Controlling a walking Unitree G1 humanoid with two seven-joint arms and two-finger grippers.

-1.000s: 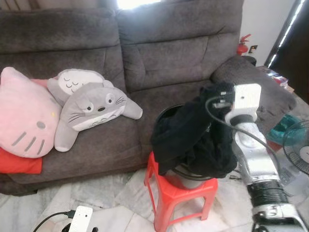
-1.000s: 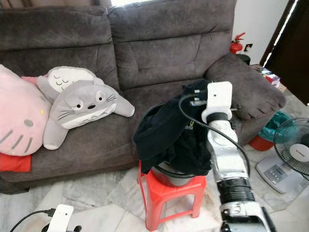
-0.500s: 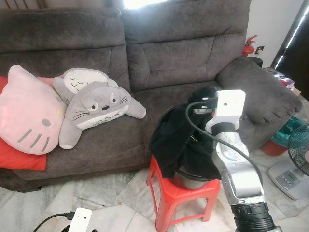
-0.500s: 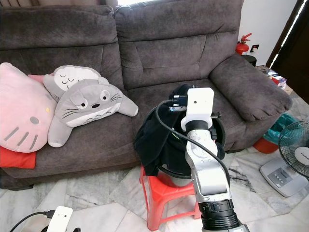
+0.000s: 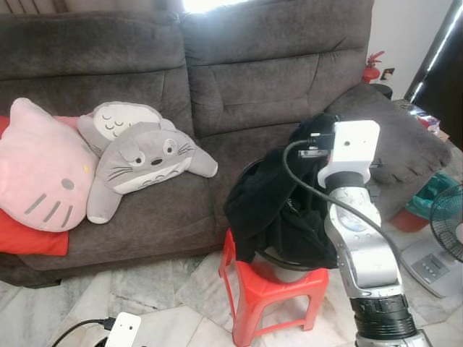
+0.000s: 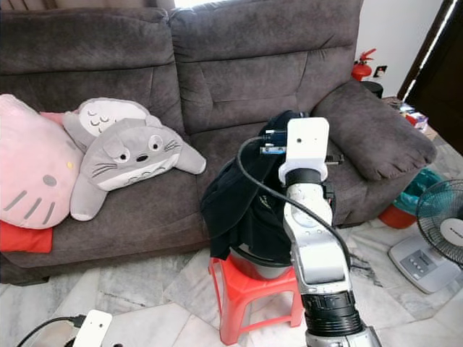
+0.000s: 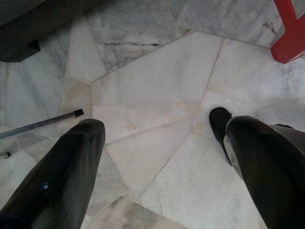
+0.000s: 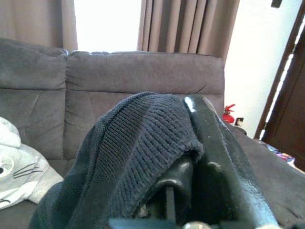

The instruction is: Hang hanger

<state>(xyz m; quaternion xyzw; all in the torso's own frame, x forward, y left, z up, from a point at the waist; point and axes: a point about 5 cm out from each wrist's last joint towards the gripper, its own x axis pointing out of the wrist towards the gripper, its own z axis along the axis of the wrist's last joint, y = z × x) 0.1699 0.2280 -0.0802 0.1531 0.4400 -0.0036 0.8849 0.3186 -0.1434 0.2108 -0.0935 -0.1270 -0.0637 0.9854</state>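
My right gripper (image 8: pixel 190 143) is shut on a dark knitted garment (image 5: pixel 271 210), whose ribbed edge drapes over the black fingers (image 8: pixel 217 138). The arm holds it up in front of the sofa, and the cloth hangs down over a dark round pot (image 5: pixel 278 262) on a red plastic stool (image 5: pixel 271 293). The garment hides the fingertips in the eye views. Down by the floor, my left gripper (image 7: pixel 155 124) hangs open, with bare marble tiles between its fingers. Its white wrist box (image 5: pixel 124 330) shows at the bottom of the eye views.
A grey sofa (image 5: pixel 253 79) fills the back, with a grey plush toy (image 5: pixel 145 155) and a pink cat cushion (image 5: pixel 36 177) on its left seat. A fan (image 5: pixel 448 224) stands on the floor at right. A red fire extinguisher (image 5: pixel 371 69) sits behind the sofa arm.
The camera has shifted a little. My right arm has moved slightly up and to the right since half a second ago, with the garment still in it. The left arm stays low.
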